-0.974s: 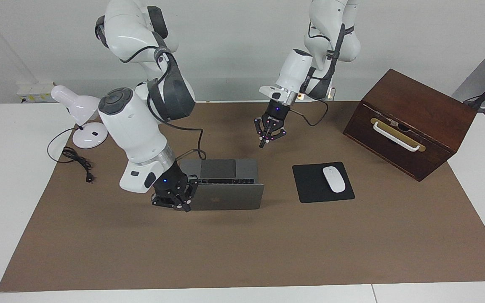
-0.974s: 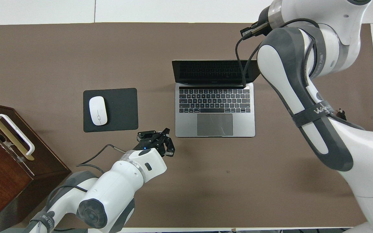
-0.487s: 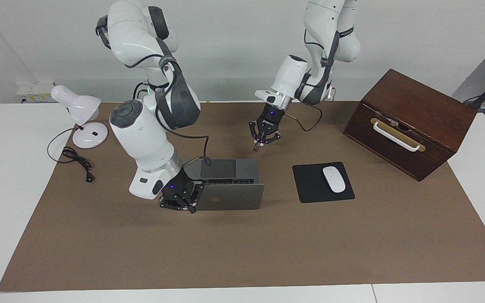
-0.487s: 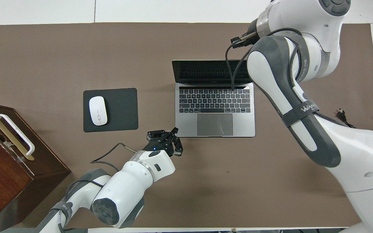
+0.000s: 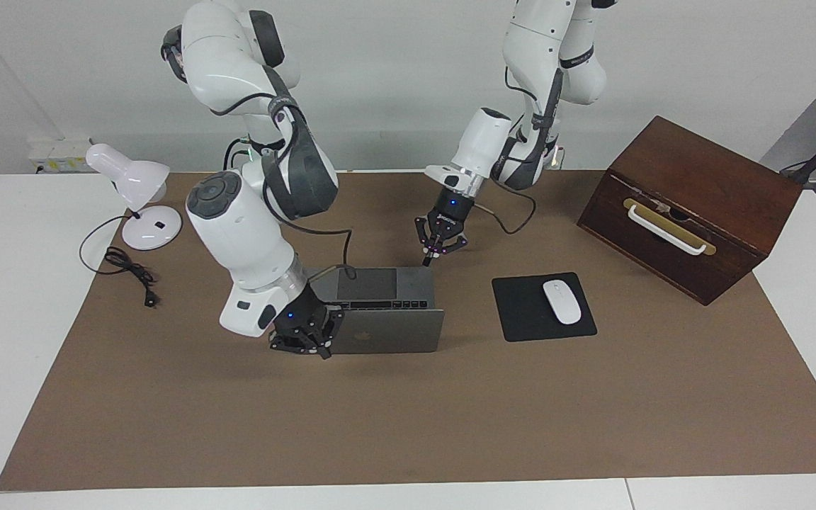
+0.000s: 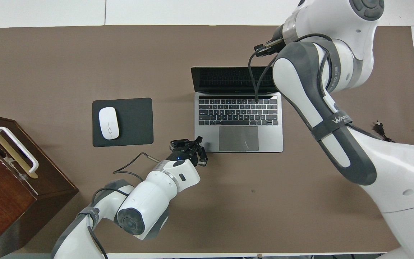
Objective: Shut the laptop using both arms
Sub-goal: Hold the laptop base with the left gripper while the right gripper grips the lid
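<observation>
Facing view: laptop [image 5: 387,329] stood open; right gripper [image 5: 323,352], closed and empty, beside its lid; left gripper [image 5: 427,262], likewise closed and empty, at its far right corner.

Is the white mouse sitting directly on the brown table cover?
No, the white mouse lies on the black mouse pad.

Apple logo on laptop [image 5: 387,333] lid, partly readable "WAN…" on right arm's strap [image 6: 336,120]
</observation>
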{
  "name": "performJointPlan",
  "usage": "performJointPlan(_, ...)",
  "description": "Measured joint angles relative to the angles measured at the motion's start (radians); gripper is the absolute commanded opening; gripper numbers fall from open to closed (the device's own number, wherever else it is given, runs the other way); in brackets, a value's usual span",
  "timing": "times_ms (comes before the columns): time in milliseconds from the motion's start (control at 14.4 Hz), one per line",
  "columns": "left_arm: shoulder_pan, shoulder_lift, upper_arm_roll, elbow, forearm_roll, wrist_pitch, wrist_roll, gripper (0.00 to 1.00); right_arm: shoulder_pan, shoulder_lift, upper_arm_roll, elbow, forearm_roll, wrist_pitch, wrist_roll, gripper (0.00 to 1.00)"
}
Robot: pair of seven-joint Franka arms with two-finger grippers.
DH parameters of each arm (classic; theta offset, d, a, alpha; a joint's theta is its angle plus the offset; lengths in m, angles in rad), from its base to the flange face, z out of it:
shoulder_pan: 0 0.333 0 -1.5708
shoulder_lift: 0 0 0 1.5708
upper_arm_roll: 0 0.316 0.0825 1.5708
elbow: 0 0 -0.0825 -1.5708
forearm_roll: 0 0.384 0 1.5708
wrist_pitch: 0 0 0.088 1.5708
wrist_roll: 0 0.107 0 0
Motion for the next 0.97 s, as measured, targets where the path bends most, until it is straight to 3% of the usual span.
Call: performJointPlan(974, 0.0, 0.07, 0.004, 0.011, 0.007, 0.003, 0.066, 0.0, 0.0, -0.021, 0.001, -0.062, 0.001, 0.0, 0.0, 0.0)
